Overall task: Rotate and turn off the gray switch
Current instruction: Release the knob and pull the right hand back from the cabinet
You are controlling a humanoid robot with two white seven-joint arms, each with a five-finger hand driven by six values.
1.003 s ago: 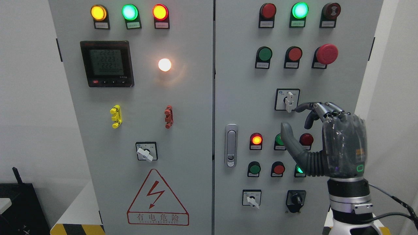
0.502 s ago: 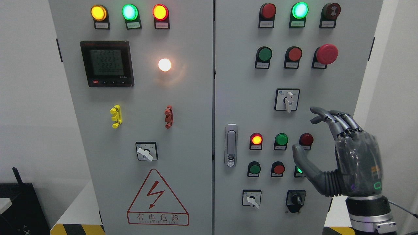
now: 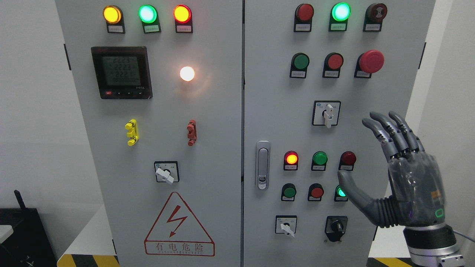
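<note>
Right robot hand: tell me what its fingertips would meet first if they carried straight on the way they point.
The right robot hand is open, its fingers pointing up and slightly left. Along that line lies bare grey cabinet door, then perhaps the red mushroom-shaped emergency button. Depth is unclear, so contact is uncertain.

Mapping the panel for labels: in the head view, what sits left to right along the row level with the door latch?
Left rotary switch → door latch → lit red lamp → green button → dark red button → right hand, open.

Matt grey painted metal cabinet (image 3: 222, 148); glossy chrome door handle (image 3: 262, 165)
</note>
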